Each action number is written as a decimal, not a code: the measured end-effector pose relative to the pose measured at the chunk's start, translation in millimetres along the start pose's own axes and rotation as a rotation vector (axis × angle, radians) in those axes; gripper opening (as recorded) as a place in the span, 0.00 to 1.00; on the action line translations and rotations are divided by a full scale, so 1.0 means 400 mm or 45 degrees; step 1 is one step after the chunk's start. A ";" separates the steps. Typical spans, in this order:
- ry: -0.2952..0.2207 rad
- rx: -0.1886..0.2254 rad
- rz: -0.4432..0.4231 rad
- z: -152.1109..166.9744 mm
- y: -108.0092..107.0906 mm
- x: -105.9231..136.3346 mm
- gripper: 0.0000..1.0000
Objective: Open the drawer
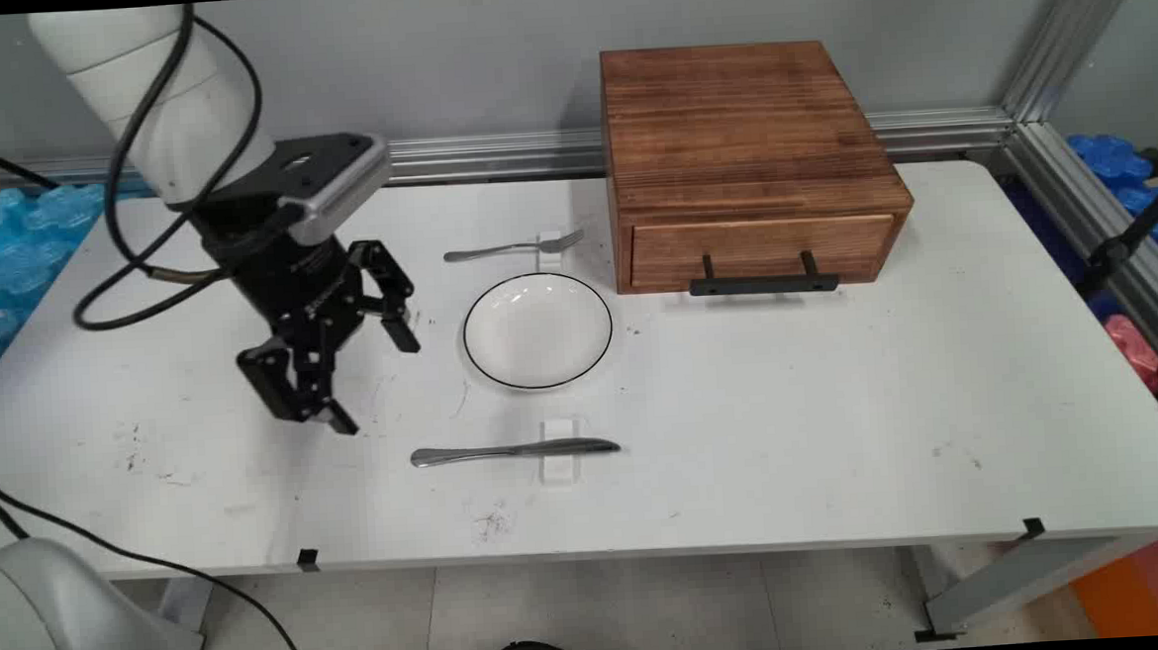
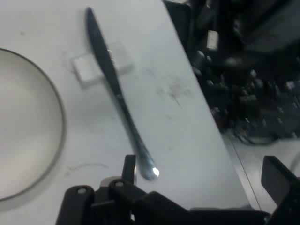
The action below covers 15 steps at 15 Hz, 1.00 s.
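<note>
My black gripper [image 1: 376,383] hangs open over the table's left half, well above the surface, with nothing between its fingers. Nearest to it is a metal knife [image 1: 512,451], lying across a small white rest [image 1: 559,451] near the front edge; its handle end points toward the gripper. In the hand view the knife [image 2: 118,93] runs diagonally, its handle tip just ahead of the left finger [image 2: 130,168]. A white plate with a dark rim [image 1: 538,329] sits right of the gripper, and shows as the plate [image 2: 28,136] at the hand view's left.
A fork [image 1: 513,248] lies on another white rest behind the plate. A wooden box with a shut drawer and a black handle [image 1: 761,284] stands at the back right. The table's front edge [image 1: 591,554] runs close below the knife.
</note>
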State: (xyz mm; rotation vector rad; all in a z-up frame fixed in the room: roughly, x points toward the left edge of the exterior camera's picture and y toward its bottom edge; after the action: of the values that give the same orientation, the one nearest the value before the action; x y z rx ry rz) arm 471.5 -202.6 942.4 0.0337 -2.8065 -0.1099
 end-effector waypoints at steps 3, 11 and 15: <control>0.056 0.054 -0.102 0.006 -0.036 0.028 1.00; 0.186 0.213 -0.384 0.051 -0.165 0.122 1.00; 0.262 0.286 -0.533 0.105 -0.237 0.187 1.00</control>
State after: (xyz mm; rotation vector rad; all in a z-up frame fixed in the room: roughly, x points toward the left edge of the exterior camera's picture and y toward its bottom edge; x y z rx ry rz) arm 388.0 -296.8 919.4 0.6464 -2.5517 0.1064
